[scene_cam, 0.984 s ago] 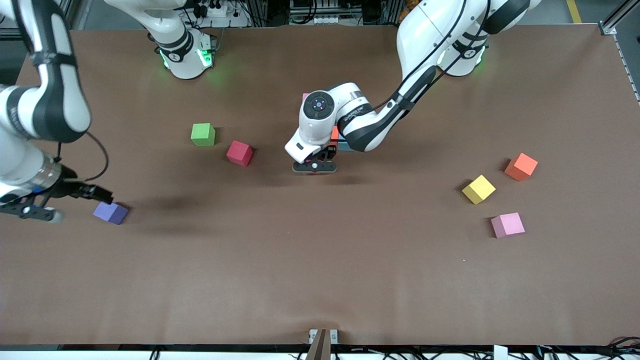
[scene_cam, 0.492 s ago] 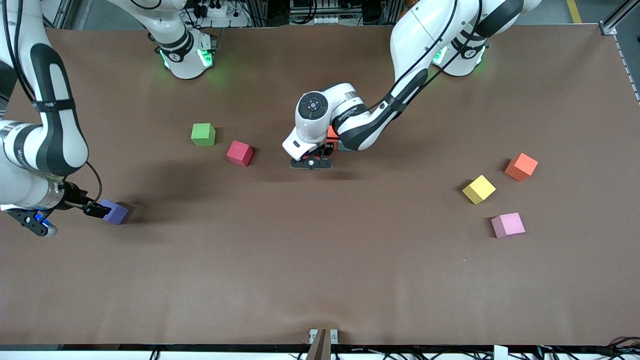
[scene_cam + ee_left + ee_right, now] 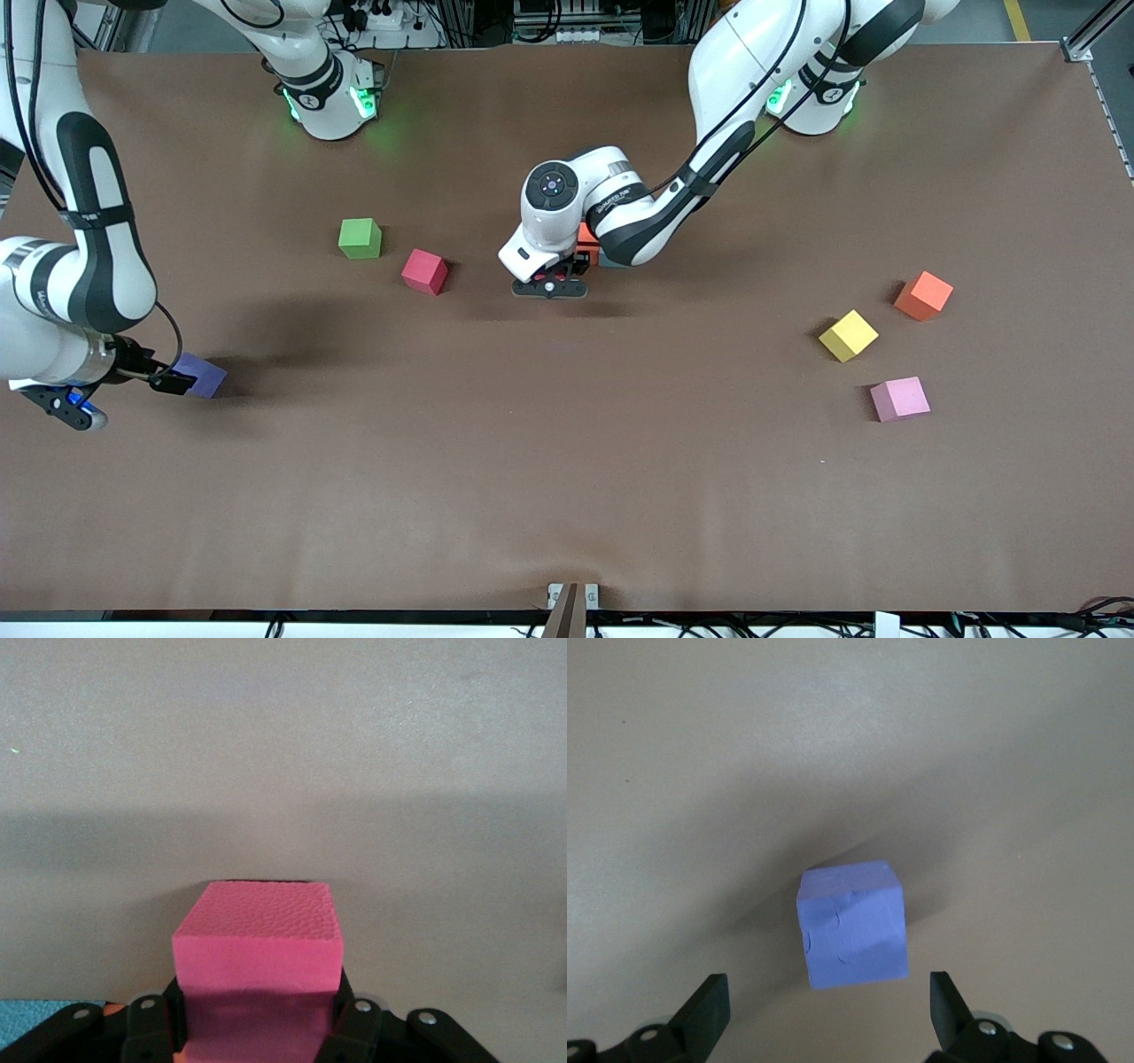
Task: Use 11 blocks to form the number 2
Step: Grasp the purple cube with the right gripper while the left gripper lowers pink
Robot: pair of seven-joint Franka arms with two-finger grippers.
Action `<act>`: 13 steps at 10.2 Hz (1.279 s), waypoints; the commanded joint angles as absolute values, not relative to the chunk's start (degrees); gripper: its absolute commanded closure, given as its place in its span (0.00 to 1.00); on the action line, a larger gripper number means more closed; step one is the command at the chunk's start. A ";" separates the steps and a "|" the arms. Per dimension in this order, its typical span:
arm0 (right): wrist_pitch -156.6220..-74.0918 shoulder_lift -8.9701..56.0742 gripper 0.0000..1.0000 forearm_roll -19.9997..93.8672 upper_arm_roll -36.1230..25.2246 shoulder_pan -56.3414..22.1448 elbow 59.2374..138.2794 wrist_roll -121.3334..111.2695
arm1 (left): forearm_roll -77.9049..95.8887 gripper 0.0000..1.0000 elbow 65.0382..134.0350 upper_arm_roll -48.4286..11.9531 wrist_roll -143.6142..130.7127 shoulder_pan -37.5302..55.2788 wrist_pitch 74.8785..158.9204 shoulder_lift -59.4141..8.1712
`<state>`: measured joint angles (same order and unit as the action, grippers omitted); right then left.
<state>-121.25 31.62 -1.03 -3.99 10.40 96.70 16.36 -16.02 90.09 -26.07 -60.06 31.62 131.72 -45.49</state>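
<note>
My work surface is a wide table point(image 3: 567, 496) covered edge to edge in matte brown sheeting, faintly creased along the lower part of the frame. Soft dark shadows fall across its centre and left. Along the top edge, dark equipment racks point(image 3: 567, 19) with cabling and a white power strip point(image 3: 381, 16) stand against a grey floor; a yellow floor line point(image 3: 1017, 19) shows at upper right. An aluminium rail point(image 3: 1085, 31) crosses the upper right corner. A small metal bracket point(image 3: 571, 595) sits at bottom centre.
</note>
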 commanded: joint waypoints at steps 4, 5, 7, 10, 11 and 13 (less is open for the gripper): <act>-124.89 36.56 0.00 -1.06 -2.81 13.27 94.22 13.53 | -15.91 0.47 88.77 -25.58 -60.73 32.43 130.87 -47.02; -125.33 37.00 0.00 -1.05 -2.81 13.27 94.13 13.71 | -15.91 0.47 88.68 -25.58 -60.73 32.69 130.87 -47.02; -125.77 37.61 0.00 -0.97 -2.81 13.27 93.87 13.71 | -15.82 0.47 88.68 -25.58 -60.73 32.70 130.87 -47.02; -126.74 39.02 0.00 -0.97 -2.81 13.18 93.96 13.62 | -15.82 0.47 88.68 -25.58 -60.64 32.78 130.87 -47.02; -126.74 39.11 0.00 -0.97 -2.81 13.10 94.13 13.62 | -15.91 0.47 88.68 -25.58 -60.64 32.87 130.87 -47.11; -126.74 39.72 0.00 -0.97 -2.72 13.10 94.48 13.54 | -15.82 0.47 88.68 -25.58 -60.73 33.48 130.87 -47.02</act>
